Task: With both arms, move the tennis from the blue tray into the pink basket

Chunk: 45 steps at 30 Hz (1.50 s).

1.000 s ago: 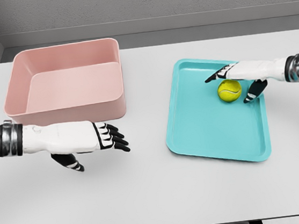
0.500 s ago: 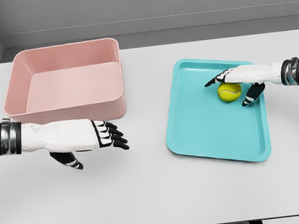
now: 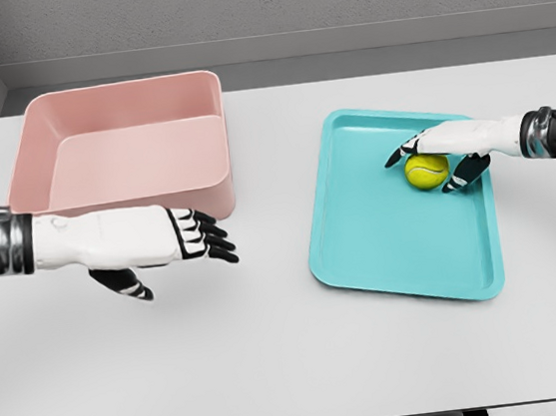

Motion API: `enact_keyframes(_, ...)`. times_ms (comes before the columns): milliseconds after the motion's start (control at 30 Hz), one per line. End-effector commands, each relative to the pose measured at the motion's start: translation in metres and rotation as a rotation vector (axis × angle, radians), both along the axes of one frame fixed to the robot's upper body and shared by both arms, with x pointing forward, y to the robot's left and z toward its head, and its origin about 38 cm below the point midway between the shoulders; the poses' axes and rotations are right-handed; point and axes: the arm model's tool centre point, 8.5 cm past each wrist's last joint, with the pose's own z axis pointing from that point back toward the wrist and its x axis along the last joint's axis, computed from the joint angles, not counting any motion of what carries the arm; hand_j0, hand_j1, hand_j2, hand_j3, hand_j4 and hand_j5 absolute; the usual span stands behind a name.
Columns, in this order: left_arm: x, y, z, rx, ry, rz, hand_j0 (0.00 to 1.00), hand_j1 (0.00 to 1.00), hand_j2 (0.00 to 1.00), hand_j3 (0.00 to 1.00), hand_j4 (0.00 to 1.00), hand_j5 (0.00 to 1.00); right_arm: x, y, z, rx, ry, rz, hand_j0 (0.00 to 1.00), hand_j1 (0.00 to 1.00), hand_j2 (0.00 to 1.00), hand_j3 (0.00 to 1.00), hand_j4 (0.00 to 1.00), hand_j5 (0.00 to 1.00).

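Note:
A yellow-green tennis ball lies in the upper right part of the blue tray. My right hand reaches in from the right edge and hangs over the ball. Its fingers are on the ball's far left and its thumb is on the near right, spread and not clamped. My left hand hovers open above the table just in front of the pink basket, fingers pointing right. The basket holds nothing.
The basket stands at the back left of the white table and the tray at the right, with a bare strip of table between them. The table's front edge runs along the bottom of the view.
My right hand has come lower and closer around the ball, thumb drawing in. The left hand has lifted slightly and shifted toward the basket. The ball has stayed put.

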Motion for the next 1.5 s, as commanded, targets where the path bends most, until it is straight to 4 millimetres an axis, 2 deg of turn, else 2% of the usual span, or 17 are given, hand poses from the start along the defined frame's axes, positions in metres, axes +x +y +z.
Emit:
enact_keyframes(0, 0.001, 0.002, 0.002, -0.004, 0.0, 0.007, 1.0, 1.0, 1.0, 1.0, 1.0, 1.0, 0.0, 0.0, 0.0, 0.004, 0.0, -0.005, 0.79, 0.79, 0.79, 0.79, 0.79, 0.79)
enact_keyframes(400, 0.003, 0.011, 0.009, 0.003, -0.02, 0.03, 1.0, 1.0, 1.0, 1.0, 1.0, 1.0, 0.0, 0.004, 0.0, 0.011, 0.0, 0.002, 0.65, 0.65, 0.65, 0.65, 0.65, 0.65)
enact_keyframes(700, 0.002, 0.015, 0.009, 0.01, -0.019, 0.04, 1.0, 1.0, 1.0, 1.0, 1.0, 1.0, 0.001, 0.007, 0.004, 0.026, -0.009, 0.007, 0.61, 0.61, 0.61, 0.61, 0.61, 0.61)
enact_keyframes(900, 0.002, 0.015, 0.009, 0.012, -0.02, 0.039, 1.0, 1.0, 1.0, 1.0, 1.0, 1.0, 0.006, 0.01, 0.018, 0.033, -0.038, 0.017, 0.61, 0.61, 0.61, 0.61, 0.61, 0.61)
enact_keyframes(1067, 0.004, 0.027, 0.019, 0.021, -0.044, 0.067, 1.0, 1.0, 1.0, 1.0, 1.0, 1.0, 0.008, 0.022, 0.033, 0.046, -0.071, 0.053, 0.61, 0.61, 0.61, 0.61, 0.61, 0.61)
enact_keyframes(1300, 0.004, 0.034, 0.022, 0.032, -0.047, 0.082, 1.0, 1.0, 1.0, 1.0, 1.0, 1.0, 0.001, 0.05, 0.052, 0.097, -0.106, 0.141, 0.61, 0.61, 0.61, 0.61, 0.61, 0.61)
enact_keyframes(1367, 0.006, 0.04, 0.032, 0.029, -0.071, 0.099, 1.0, 1.0, 1.0, 1.0, 1.0, 1.0, -0.002, 0.057, 0.055, 0.105, -0.111, 0.164, 0.61, 0.61, 0.61, 0.61, 0.61, 0.61)
enact_keyframes(1467, 0.005, 0.04, 0.028, 0.027, -0.06, 0.099, 1.0, 1.0, 1.0, 1.0, 1.0, 1.0, -0.003, 0.068, 0.062, 0.12, -0.125, 0.191, 0.61, 0.61, 0.61, 0.61, 0.61, 0.61)
